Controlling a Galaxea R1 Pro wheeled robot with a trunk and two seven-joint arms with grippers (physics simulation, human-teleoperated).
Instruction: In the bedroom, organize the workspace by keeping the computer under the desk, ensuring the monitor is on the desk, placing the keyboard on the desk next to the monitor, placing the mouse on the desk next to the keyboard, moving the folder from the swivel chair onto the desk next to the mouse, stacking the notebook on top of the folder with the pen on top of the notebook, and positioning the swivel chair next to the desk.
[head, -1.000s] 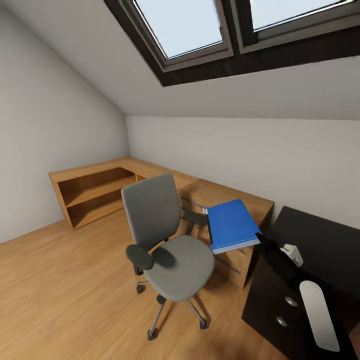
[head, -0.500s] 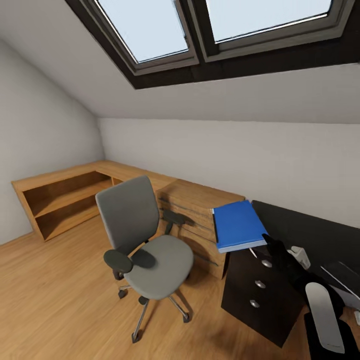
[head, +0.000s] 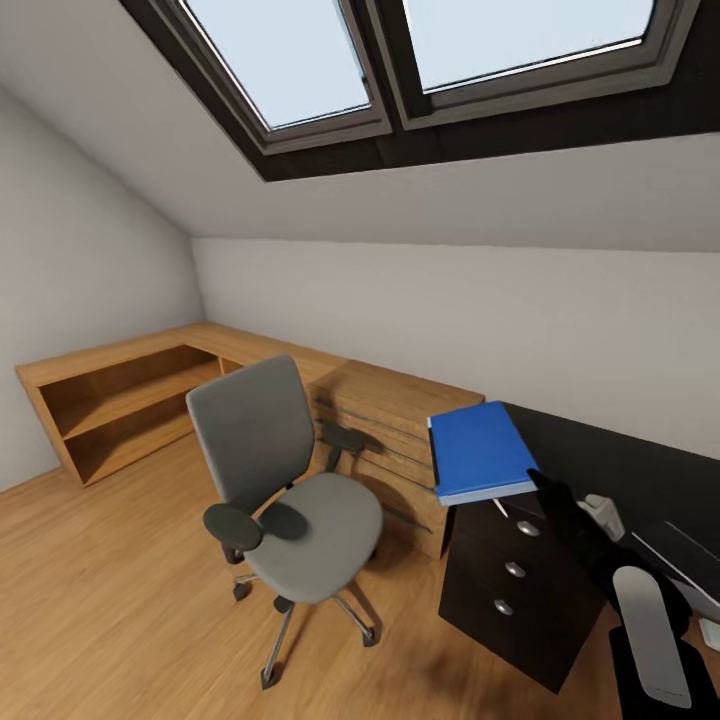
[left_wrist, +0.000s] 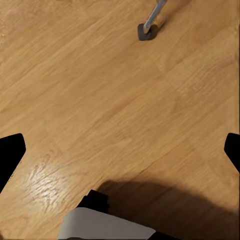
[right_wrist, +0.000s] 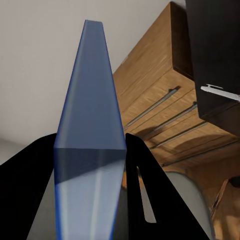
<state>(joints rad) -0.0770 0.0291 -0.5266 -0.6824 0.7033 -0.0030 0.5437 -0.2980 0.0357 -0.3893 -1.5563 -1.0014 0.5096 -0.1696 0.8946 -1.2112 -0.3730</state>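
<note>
Skylights (head: 400, 60) above white walls, wood floor (head: 100, 580), low wooden cabinet (head: 130, 390).

- Wood floor (head: 120, 600): swivel chair (head: 290, 500) is carried on its castors.
- Black table (head: 620, 470) and low light-wood cabinet (head: 130, 390) are stood on the floor.

Chair (head: 290, 480) on floor (head: 120, 590), left of table (head: 560, 520); cabinet (head: 380, 420) behind chair, against wall; folder (head: 478, 450) above table's left end.
</note>
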